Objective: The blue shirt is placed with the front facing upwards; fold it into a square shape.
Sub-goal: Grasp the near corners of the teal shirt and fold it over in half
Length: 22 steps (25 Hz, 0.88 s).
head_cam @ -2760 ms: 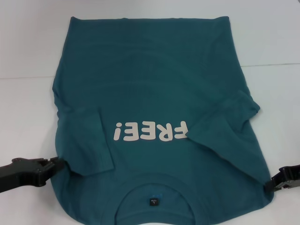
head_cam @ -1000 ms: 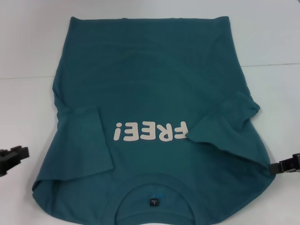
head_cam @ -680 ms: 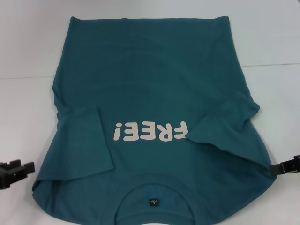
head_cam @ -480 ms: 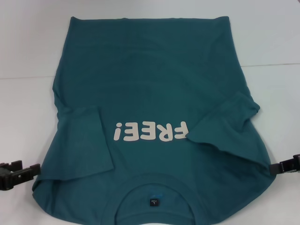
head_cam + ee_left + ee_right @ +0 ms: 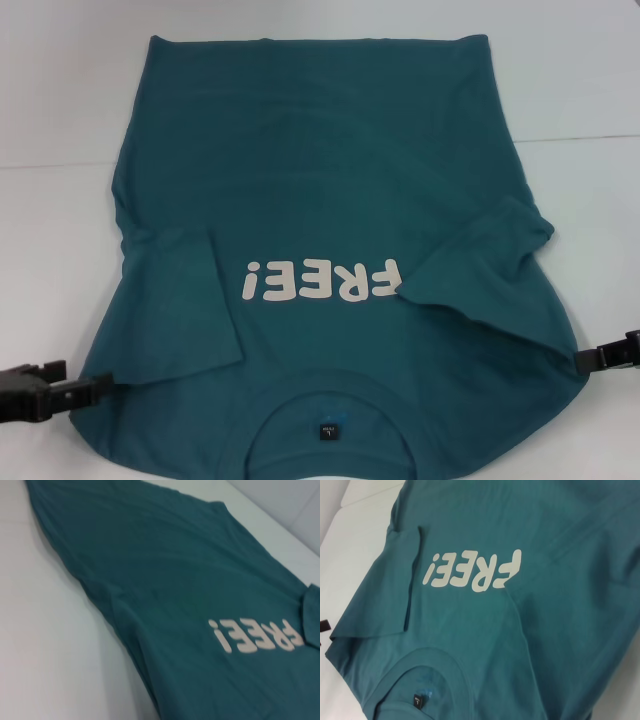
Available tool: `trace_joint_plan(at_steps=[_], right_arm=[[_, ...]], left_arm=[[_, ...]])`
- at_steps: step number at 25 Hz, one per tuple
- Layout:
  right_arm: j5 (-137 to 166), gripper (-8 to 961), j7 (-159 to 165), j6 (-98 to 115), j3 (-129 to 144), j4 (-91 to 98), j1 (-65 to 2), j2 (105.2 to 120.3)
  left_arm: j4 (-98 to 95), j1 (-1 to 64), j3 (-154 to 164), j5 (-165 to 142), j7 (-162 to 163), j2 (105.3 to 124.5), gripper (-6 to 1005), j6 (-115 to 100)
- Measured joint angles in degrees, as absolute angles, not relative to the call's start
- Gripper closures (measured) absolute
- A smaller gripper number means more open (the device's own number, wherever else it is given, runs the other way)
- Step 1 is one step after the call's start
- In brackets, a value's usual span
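Observation:
The blue shirt (image 5: 330, 180) lies flat and face up on the table, with white "FREE!" lettering (image 5: 322, 280) and the collar with its dark label (image 5: 327, 432) nearest me. Both short sleeves are folded inward over the chest. My left gripper (image 5: 95, 385) is low at the near left and reaches the shirt's shoulder corner. My right gripper (image 5: 600, 357) sits at the shirt's near right edge, mostly out of frame. The left wrist view shows the shirt (image 5: 190, 595) and the lettering (image 5: 257, 636). The right wrist view shows the shirt (image 5: 530, 645) with its collar label (image 5: 417, 700).
The white table (image 5: 50, 230) surrounds the shirt on the left, right and far sides. A seam line (image 5: 580, 138) crosses the table behind the shirt's middle. A dark bit of the left gripper (image 5: 324, 626) shows at the right wrist view's edge.
My left gripper pulled back from the shirt to the frame's left edge, then moved in again to the shoulder corner. The right gripper rose. The shirt's left corner now lies spread out.

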State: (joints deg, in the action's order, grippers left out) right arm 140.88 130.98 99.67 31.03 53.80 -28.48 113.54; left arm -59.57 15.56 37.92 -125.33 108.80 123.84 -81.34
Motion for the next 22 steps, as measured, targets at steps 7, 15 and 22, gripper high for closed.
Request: trace_joint_plan(at_steps=[7,15,22], right_arm=[[140.89,920,130.86,99.67,31.02,53.70,-28.29,113.55],[140.89,920,130.79,99.86,31.03,53.70,-28.21,113.55],[140.89,921,130.78,100.00,31.02,53.70,-28.26,113.55]], left_arm=[[-58.64,16.13,39.91,-127.16,108.81,123.92,133,-79.81],[-57.70,16.39,40.63,-128.72,109.02,123.92,158,-78.75],[-57.64,16.20,41.73,-129.58,109.87,123.92,288,-76.52]])
